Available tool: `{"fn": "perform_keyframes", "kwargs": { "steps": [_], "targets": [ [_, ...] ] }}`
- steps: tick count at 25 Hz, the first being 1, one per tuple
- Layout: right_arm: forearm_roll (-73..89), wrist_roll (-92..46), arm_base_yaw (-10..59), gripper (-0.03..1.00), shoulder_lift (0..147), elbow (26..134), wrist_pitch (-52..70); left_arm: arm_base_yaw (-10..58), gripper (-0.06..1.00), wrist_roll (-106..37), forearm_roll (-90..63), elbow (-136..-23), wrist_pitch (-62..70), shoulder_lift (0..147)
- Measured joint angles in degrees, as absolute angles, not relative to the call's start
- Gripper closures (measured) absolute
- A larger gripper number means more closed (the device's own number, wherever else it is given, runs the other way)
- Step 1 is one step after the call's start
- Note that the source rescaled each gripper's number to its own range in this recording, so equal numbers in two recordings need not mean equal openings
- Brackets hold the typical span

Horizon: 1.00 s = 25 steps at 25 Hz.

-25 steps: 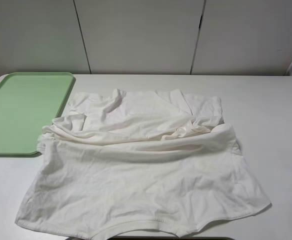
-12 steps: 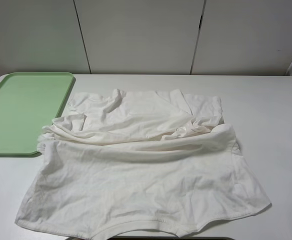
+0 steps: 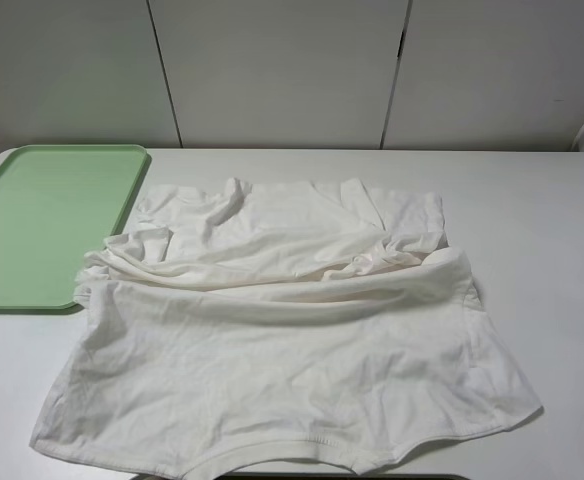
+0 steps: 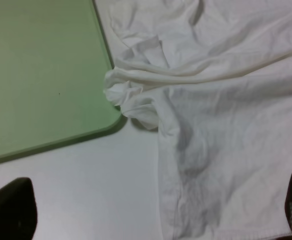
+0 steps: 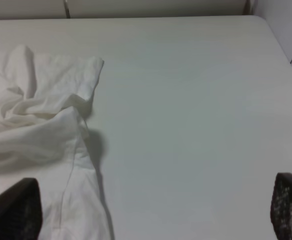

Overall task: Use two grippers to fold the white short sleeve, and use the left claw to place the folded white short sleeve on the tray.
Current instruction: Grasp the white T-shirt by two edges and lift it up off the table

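The white short sleeve (image 3: 292, 320) lies spread and wrinkled across the middle of the table, with a bunched fold running across its middle and its neckline toward the near edge. The pale green tray (image 3: 42, 220) sits at the far left, and the shirt's left sleeve just touches its corner. Neither arm shows in the exterior high view. In the left wrist view my left gripper (image 4: 153, 210) is open above the shirt's left edge (image 4: 226, 125), close to the tray's corner (image 4: 41, 70). My right gripper (image 5: 151, 207) is open over bare table beside the shirt's right edge (image 5: 36, 115). Both hold nothing.
The white table (image 3: 552, 230) carries the shirt and the tray. A pale panelled wall (image 3: 272, 70) runs along the far edge of the table. Bare tabletop shows to the right of the shirt.
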<state>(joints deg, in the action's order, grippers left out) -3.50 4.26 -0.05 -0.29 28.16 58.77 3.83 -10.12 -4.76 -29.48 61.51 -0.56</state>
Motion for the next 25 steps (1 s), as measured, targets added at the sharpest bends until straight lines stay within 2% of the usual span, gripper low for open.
{"fn": "perform_keyframes", "kwargs": {
  "steps": [19,25],
  "targets": [
    [-3.50,4.26,-0.05,-0.03,0.03,28.16,58.77,3.83,-0.05,-10.12,-4.76,-29.48,61.45,-0.56],
    [-2.66,4.05,-0.05,-0.03,10.39,32.85,57.53,3.83,-0.05,-10.12,-5.00,-33.10,61.77,7.93]
  ]
}}
